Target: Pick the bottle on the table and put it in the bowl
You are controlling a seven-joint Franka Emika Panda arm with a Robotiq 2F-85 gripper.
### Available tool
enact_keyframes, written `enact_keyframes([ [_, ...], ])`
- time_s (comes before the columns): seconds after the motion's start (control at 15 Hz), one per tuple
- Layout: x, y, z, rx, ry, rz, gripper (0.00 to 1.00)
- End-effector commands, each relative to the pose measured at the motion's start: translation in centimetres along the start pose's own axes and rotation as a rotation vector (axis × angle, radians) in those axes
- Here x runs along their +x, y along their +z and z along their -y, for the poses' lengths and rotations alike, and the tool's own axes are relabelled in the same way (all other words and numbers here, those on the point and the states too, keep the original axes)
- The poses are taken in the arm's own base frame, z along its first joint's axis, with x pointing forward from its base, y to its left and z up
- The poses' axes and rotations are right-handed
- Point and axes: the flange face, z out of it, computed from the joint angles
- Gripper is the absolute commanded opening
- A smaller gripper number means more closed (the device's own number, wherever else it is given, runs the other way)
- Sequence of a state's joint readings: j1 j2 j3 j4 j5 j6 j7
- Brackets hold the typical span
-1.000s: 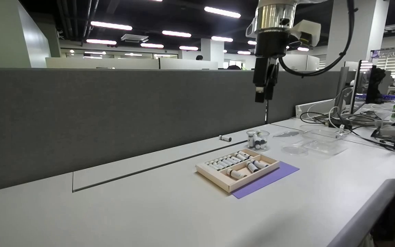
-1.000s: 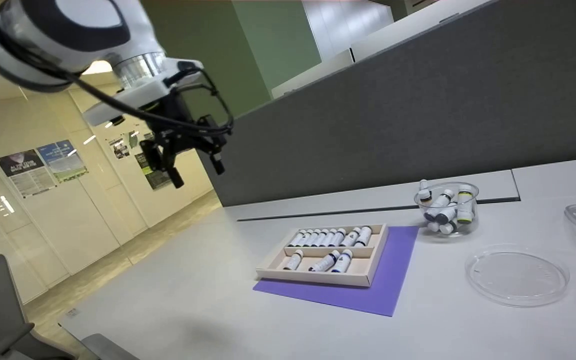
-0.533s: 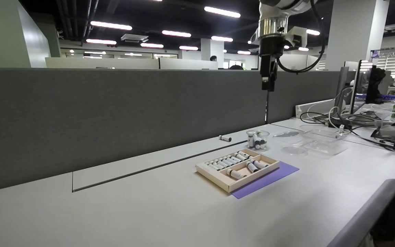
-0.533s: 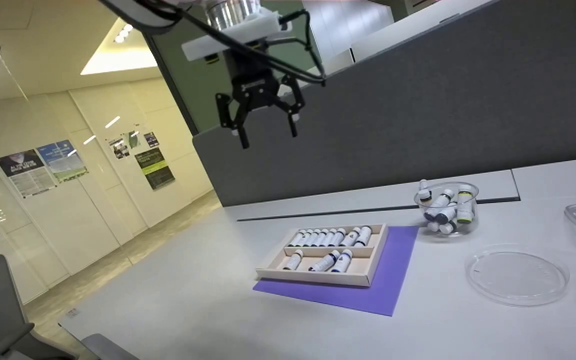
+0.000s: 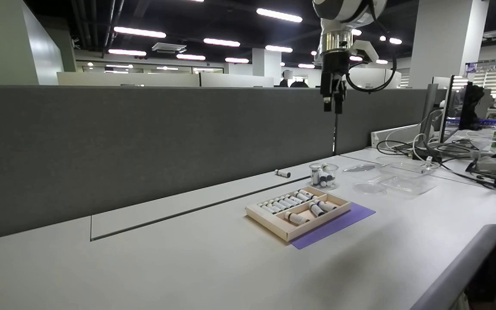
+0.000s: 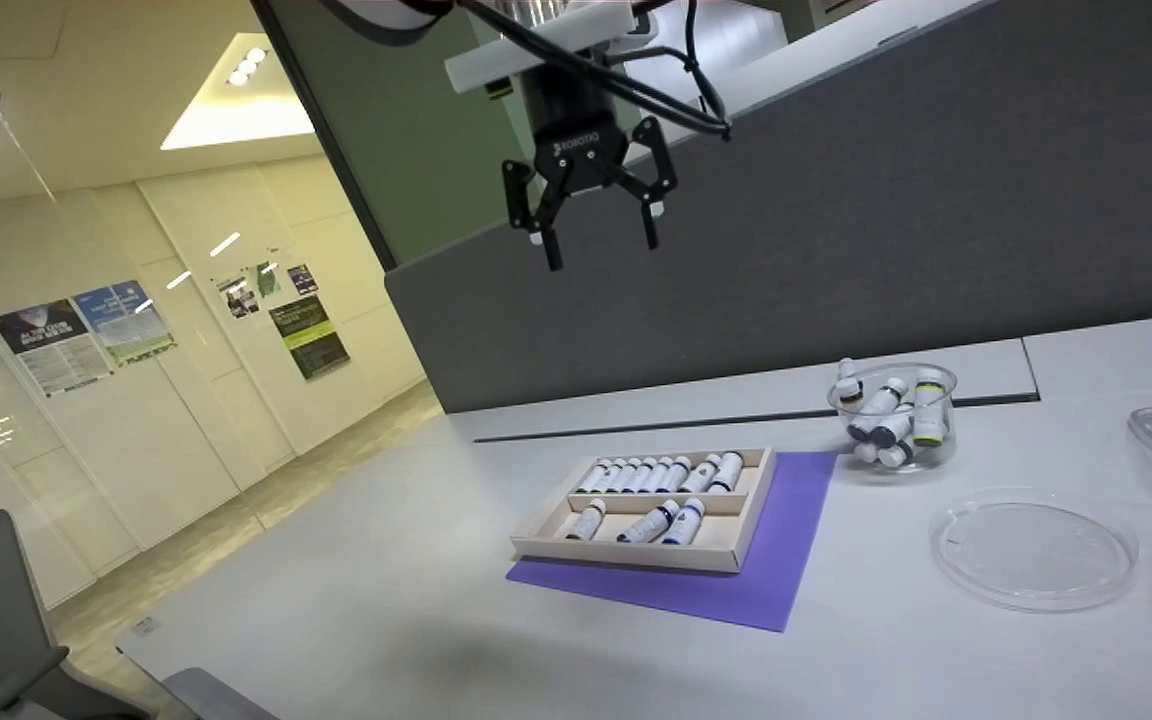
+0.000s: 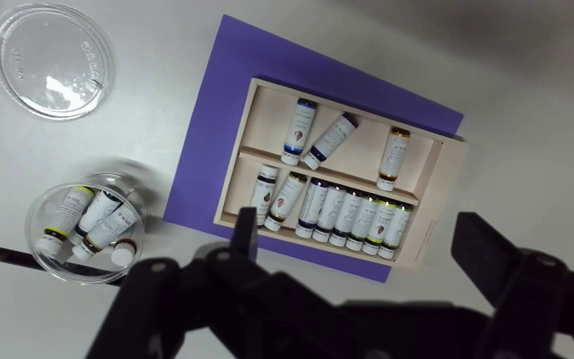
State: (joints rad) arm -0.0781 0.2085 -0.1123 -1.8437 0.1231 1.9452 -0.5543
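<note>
A lone white-labelled bottle [image 5: 282, 173] lies on the table's back strip by the partition. In an exterior view, a bottle [image 6: 847, 380] that seems to be the same one shows behind the bowl's rim. The clear round bowl [image 5: 324, 176] holds several small bottles; it also shows in an exterior view [image 6: 906, 460] and in the wrist view [image 7: 43, 271]. My gripper [image 5: 333, 108] hangs high above the table, open, with nothing between its fingers, which stand wide apart in an exterior view [image 6: 603, 256] and in the wrist view [image 7: 359, 249]. The lone bottle is not visible in the wrist view.
A wooden box [image 6: 626, 555] with two rows of bottles sits on a purple sheet [image 6: 786, 550] beside the bowl. A clear round lid [image 6: 1034, 555] lies near the bowl. A grey partition [image 5: 144, 150] runs along the back. Cables and monitors [image 5: 450, 107] stand farther along.
In an exterior view my open gripper has swung right and up and now hangs more upright. It is also higher in the other exterior view. The bottles, box and bowl have not moved.
</note>
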Motion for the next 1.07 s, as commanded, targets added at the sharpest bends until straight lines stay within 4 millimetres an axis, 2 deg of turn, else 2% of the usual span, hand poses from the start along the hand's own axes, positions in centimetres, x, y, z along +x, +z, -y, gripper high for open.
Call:
enact_keyframes([
  [0.0, 0.0, -0.1, 0.0, 0.0, 0.001, 0.001, 1.0],
  [0.33, 0.0, -0.1, 0.0, 0.0, 0.002, 0.001, 1.0],
  [0.53, 1.5, -1.2, -2.8, -0.016, 0.009, -0.023, 1.0],
  [0.73, 3.3, -2.6, -6.7, -0.021, 0.004, -0.045, 1.0],
  [1.0, 5.7, -2.8, -11.3, -0.068, 0.003, -0.081, 1.0],
])
